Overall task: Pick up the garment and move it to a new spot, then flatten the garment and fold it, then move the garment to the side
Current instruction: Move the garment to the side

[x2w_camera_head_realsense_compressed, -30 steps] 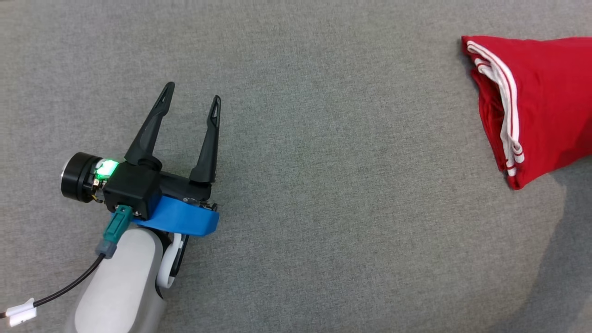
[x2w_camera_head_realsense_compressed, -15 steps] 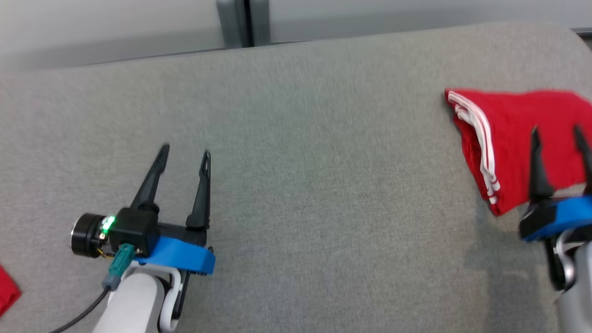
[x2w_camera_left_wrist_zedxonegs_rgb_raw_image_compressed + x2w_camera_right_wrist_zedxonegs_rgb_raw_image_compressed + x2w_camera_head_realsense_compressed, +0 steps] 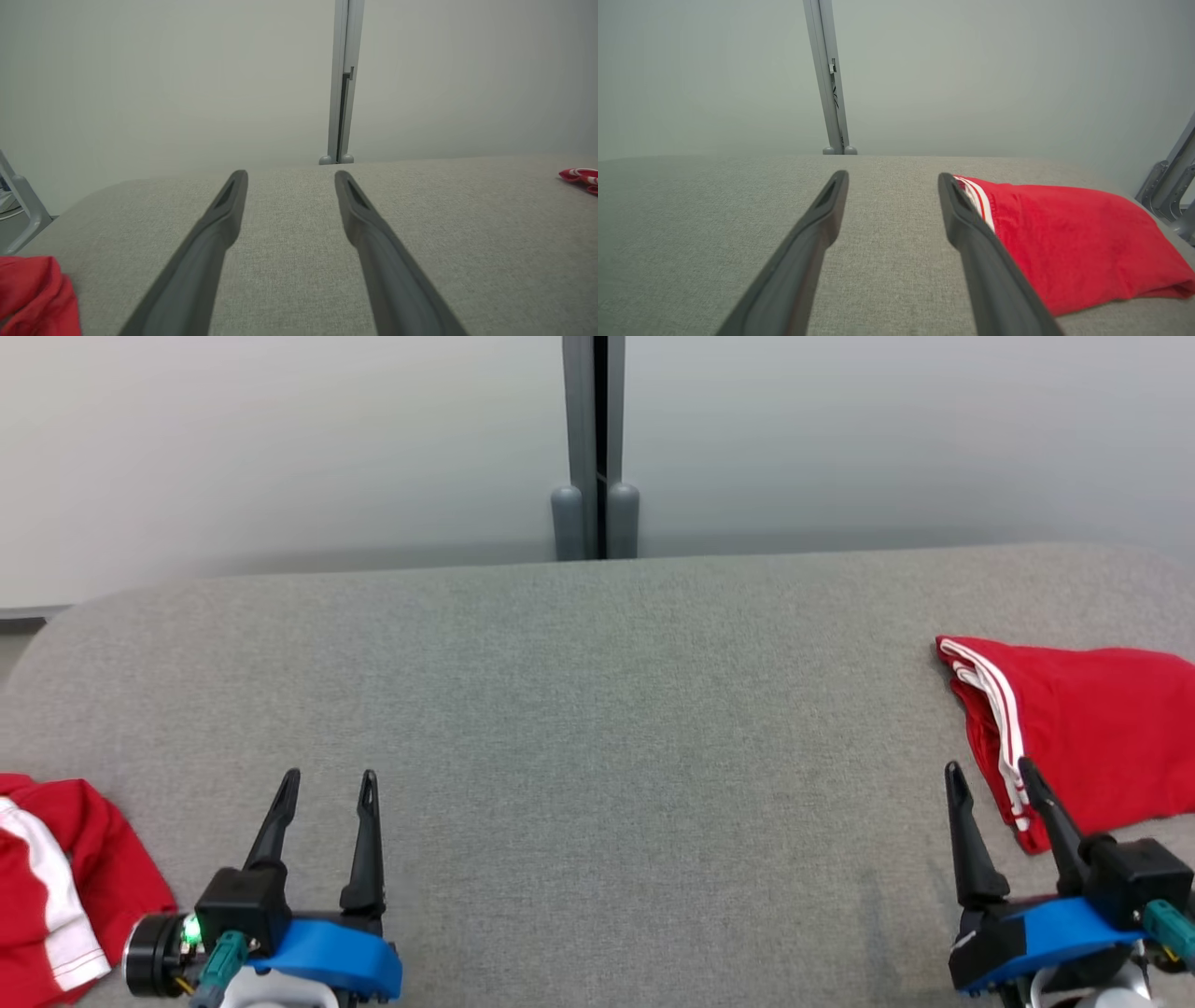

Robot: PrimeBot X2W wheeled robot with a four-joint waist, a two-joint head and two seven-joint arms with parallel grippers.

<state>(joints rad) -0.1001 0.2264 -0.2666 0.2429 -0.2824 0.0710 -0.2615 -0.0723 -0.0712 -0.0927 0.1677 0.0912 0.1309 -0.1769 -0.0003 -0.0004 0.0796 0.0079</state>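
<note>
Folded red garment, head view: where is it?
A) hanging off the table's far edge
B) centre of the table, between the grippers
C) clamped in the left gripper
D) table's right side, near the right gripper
D: the folded red garment lies flat on the right side of the grey table, next to the right gripper, whose jaws stand open with nothing between them.

Your head view, high, angled down across the table (image 3: 597, 709), wrist views low along it, all sharing the post (image 3: 579, 429).

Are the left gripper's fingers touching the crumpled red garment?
Apart. Left wrist view shows bare grey surface between the left gripper's fingers and the crumpled red garment.
</note>
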